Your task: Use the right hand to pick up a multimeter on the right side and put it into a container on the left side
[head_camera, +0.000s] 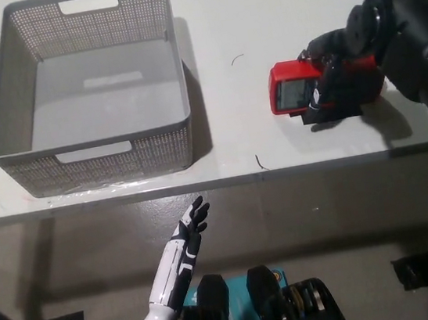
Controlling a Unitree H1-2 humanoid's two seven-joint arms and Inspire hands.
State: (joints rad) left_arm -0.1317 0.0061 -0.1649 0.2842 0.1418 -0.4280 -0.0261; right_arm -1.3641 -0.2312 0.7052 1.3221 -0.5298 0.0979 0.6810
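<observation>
Multimeter (pixel 293 93) first: it is red and lies flat on the white table (pixel 258 12), on the right side, near the front edge. Its long side runs left to right across the table. The end with the gray screen points left, toward the container (pixel 4 124). The other end is hidden under the black right hand (pixel 337 73).

That right hand is over the multimeter and covers most of it. Its fingers (pixel 323 98) are over the red body and reach down its front side, but I cannot tell if they have a tight grip on it or any grip at all. The multimeter seems to rest on the table. A small black mark (pixel 335 118) on the table peeks out just under the hand.

The container is a gray basket with little holes in its walls. It sits on the left side of the table, well apart from the multimeter.

The white left hand (pixel 193 219) is low in the picture, below the table's front edge. It holds nothing, and its fingers are straight and a little apart.
</observation>
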